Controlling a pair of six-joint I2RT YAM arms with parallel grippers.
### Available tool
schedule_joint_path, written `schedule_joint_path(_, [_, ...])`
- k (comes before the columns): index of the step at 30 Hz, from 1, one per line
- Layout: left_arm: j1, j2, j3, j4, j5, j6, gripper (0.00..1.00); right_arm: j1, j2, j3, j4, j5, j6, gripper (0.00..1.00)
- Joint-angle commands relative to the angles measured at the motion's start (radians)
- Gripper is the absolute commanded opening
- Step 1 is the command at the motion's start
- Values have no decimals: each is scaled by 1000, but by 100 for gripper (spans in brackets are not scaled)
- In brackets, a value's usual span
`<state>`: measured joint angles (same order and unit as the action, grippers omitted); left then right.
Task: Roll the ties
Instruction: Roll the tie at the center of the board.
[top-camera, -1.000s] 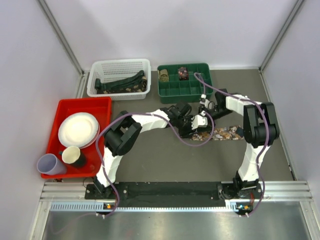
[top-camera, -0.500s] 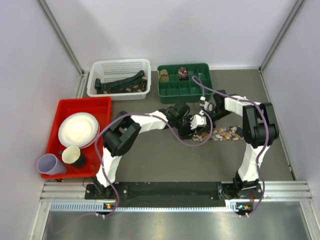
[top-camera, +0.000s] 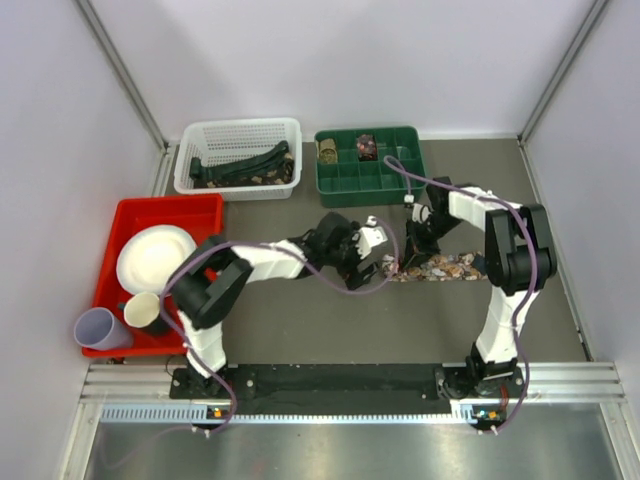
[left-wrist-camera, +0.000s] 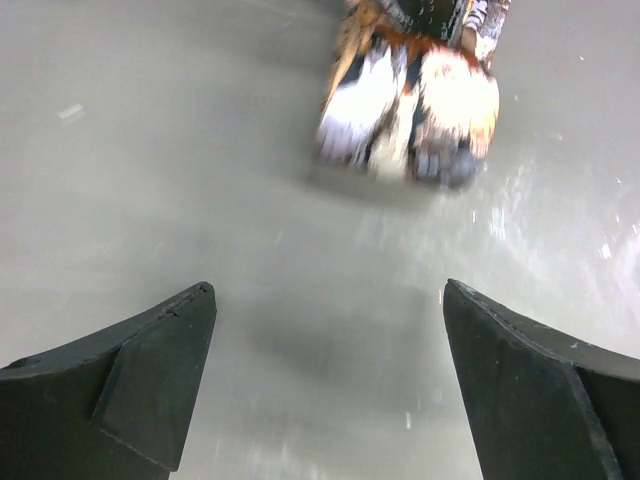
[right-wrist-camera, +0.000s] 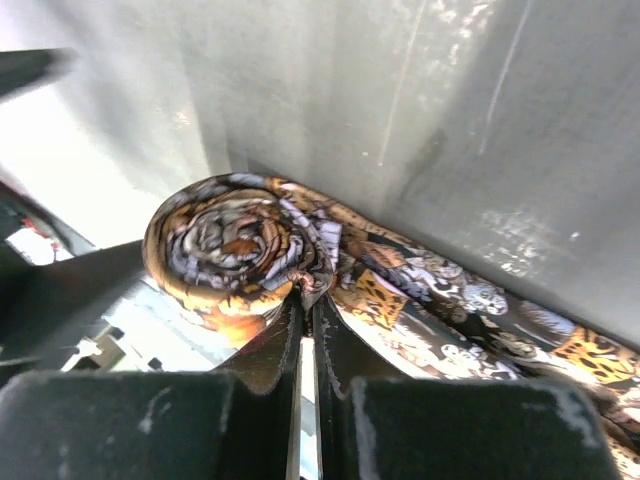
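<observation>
Mid-roll on our table (top-camera: 300, 320): the brown-red tie (top-camera: 445, 266) lies flat, long axis left to right, its left end wound into a coil (right-wrist-camera: 235, 245). Our right gripper (right-wrist-camera: 306, 296) pinches the coil's edge. Our left gripper (left-wrist-camera: 328, 292), jaws spread and empty, faces the coil from the left, just short of it. The green tray (top-camera: 340, 182) and white basket (top-camera: 238, 128) stand well behind.

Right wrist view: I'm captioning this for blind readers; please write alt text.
The right gripper, shut, pinches a partly rolled tie where its coil meets the flat strip. The orange, black and pale patterned strip trails to the lower right across the grey table.
</observation>
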<state>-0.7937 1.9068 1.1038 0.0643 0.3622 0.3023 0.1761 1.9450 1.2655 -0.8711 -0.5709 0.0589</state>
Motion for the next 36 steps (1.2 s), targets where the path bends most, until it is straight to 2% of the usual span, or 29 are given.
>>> schedule_joint_path(1, [10, -204, -192, 423, -60, -80, 99, 42, 52, 28, 46, 163, -51, 0])
schedule_joint_path(2, [11, -210, -187, 428, -78, -107, 99, 45, 63, 31, 46, 154, -51, 0])
schedule_joint_path(3, [14, -213, -167, 335, -42, -127, 99, 57, 69, 34, 44, 148, -53, 0])
schedule_joint_path(5, [54, -200, -119, 249, 125, -79, 99, 68, 83, 48, 41, 135, -53, 0])
schedule_joint_path(6, [57, -195, -121, 246, 154, -78, 99, 75, 94, 49, 43, 129, -51, 0])
schedule_joint_path(11, [56, -143, -185, 347, 205, -80, 99, 100, 129, 52, 53, 62, -45, 0])
schedule_joint_path(17, [56, -55, -277, 661, 314, -101, 98, 126, 173, 35, 98, -6, -8, 0])
schedule_joint_path(21, [44, 1, -274, 729, 342, -98, 95, 128, 193, 38, 103, -26, 12, 0])
schedule_joint_path(31, [37, 149, -211, 810, 342, -62, 73, 128, 236, 46, 78, -21, -2, 0])
schedule_joint_path(36, [28, 159, -205, 772, 362, -26, 55, 128, 258, 63, 55, -29, -17, 0])
